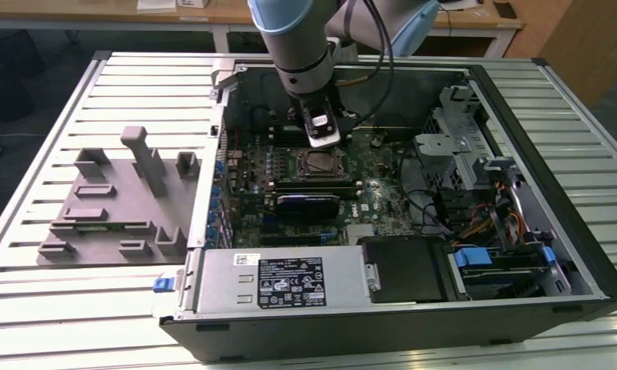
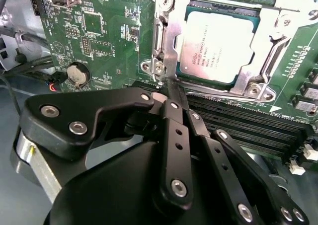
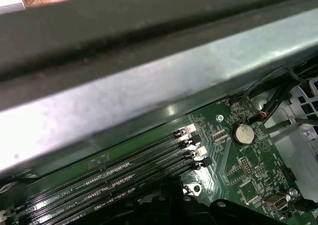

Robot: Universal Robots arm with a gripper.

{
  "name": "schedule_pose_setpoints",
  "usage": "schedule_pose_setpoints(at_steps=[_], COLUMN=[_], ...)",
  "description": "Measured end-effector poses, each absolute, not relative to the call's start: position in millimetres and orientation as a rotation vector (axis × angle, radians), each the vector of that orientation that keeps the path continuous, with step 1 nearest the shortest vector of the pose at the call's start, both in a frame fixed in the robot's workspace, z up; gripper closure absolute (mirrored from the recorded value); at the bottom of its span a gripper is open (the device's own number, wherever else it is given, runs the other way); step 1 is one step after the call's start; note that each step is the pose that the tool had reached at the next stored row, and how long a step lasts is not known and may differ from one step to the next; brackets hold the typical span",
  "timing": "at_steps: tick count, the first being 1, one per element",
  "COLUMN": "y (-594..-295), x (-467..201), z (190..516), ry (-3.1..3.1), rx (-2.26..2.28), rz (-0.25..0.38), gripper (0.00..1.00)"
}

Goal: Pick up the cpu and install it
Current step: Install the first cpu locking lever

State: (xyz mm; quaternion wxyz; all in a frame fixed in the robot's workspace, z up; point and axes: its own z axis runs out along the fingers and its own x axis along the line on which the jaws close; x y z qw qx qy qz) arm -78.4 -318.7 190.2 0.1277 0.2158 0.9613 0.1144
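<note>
Clenched, empty end effector (image 2: pixel 174 88) hovers beside the seated cpu (image 2: pixel 214 46) (memory slots (image 2: pixel 248 123) alongside).

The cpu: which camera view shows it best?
The second wrist view shows the cpu best: its silvery top plate lies in the socket frame, close and unobstructed, just beyond the pincer. In the exterior view it is a small square below the arm.
</note>
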Motion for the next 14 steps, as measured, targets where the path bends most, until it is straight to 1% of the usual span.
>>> schedule_pose_setpoints(at_steps=[14], y=[-317.6], x=[-80.6], z=[195.9], ry=[2.796], rx=[0.631], rz=[0.339], gripper=[0.89])
